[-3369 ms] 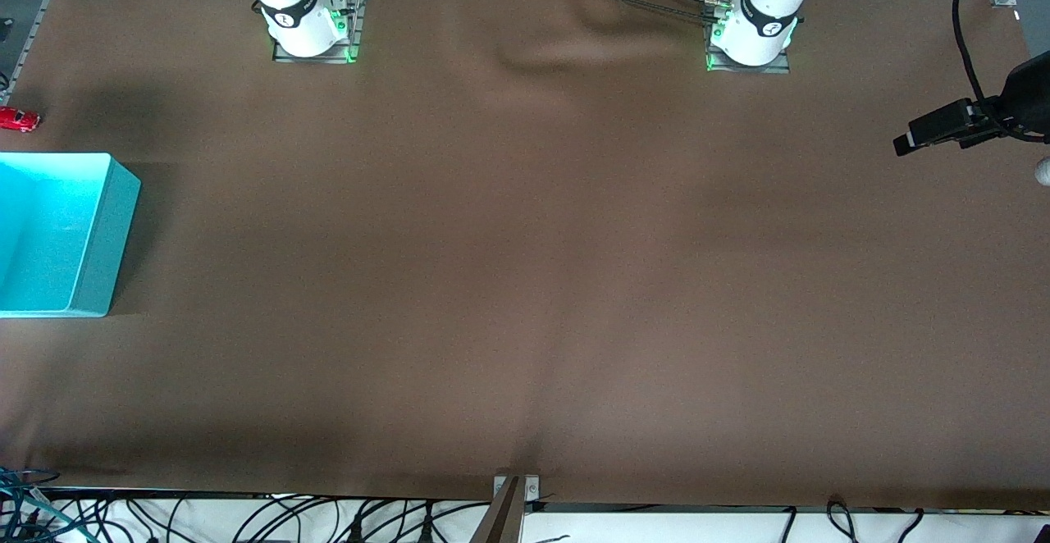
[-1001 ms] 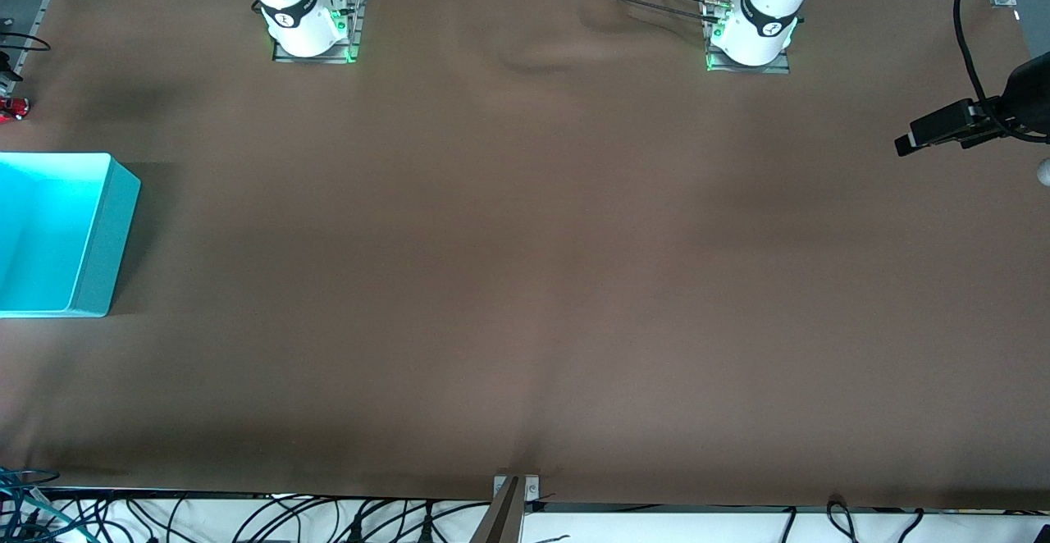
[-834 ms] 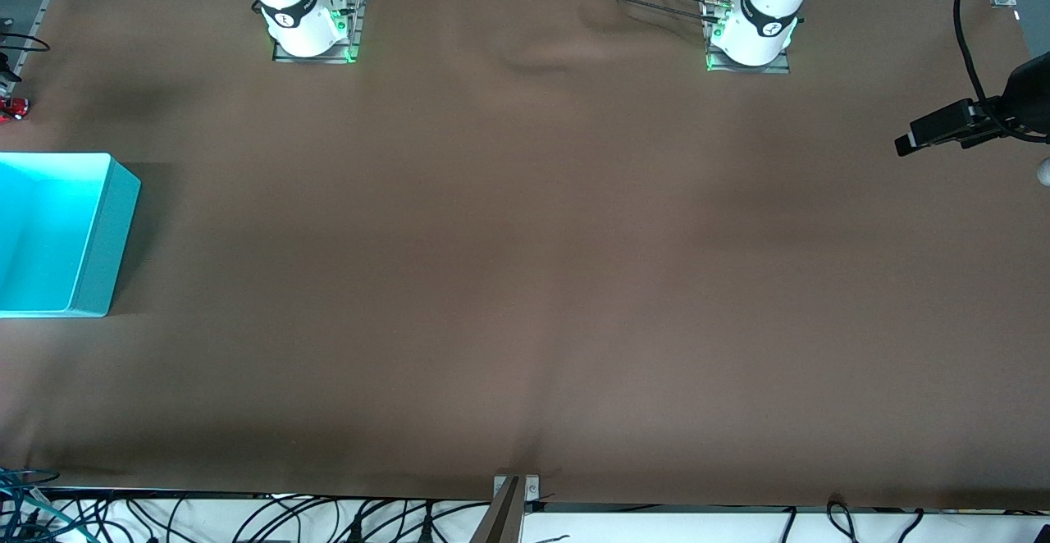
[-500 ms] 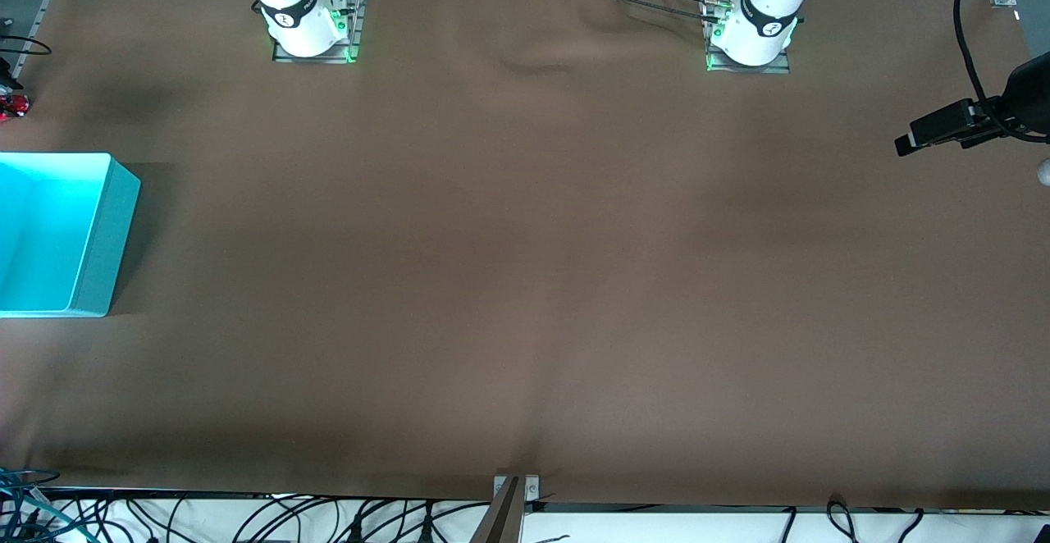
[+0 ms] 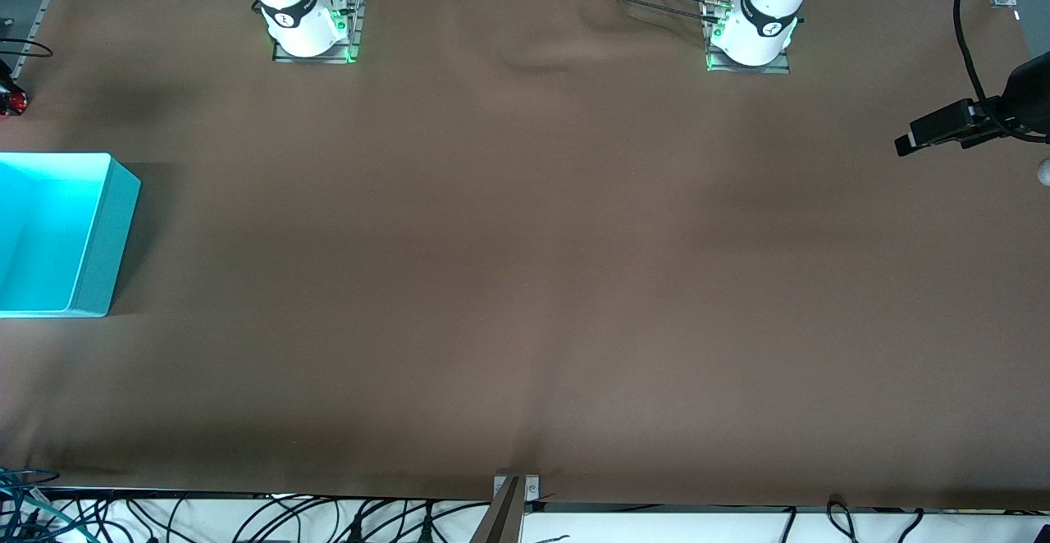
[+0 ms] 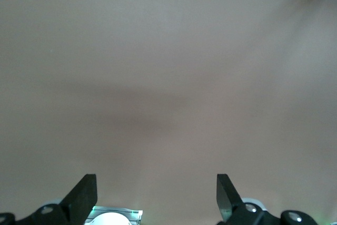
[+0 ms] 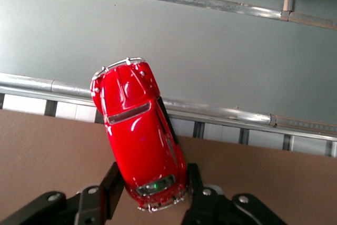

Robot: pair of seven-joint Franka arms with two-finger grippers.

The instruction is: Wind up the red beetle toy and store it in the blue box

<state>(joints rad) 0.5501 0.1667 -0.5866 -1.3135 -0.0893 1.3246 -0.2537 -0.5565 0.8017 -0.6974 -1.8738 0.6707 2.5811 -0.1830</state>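
The red beetle toy [image 7: 139,135] is clamped between the two fingers of the right gripper [image 7: 150,191], up over the table's edge at the right arm's end, its nose sticking out past the brown cover. The blue box [image 5: 102,231] stands on the table near that end. The left gripper [image 6: 156,196] waits over bare brown cloth [image 6: 168,77], fingers spread wide and holding nothing.
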